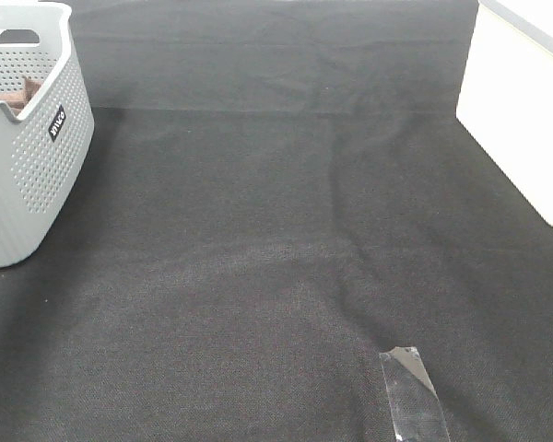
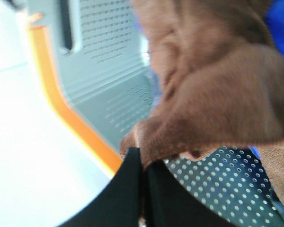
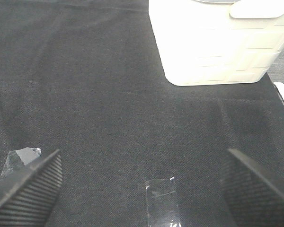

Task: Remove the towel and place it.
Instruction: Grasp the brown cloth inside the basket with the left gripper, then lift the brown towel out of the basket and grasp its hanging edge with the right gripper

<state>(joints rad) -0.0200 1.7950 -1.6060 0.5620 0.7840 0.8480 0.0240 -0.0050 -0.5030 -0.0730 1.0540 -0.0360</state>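
Grey perforated basket (image 1: 37,157) w/ black label sits at far-left edge of desk (image 1: 276,230), which has black cloth cover. White bin (image 1: 521,110) far right, well apart from basket. Clear tape strip (image 1: 413,396) near front edge; blurry blue item (image 2: 281,21) in basket.

The only lettering was white print on a small black label (image 1: 57,122) on the grey basket (image 1: 37,175) wall, too small to read.
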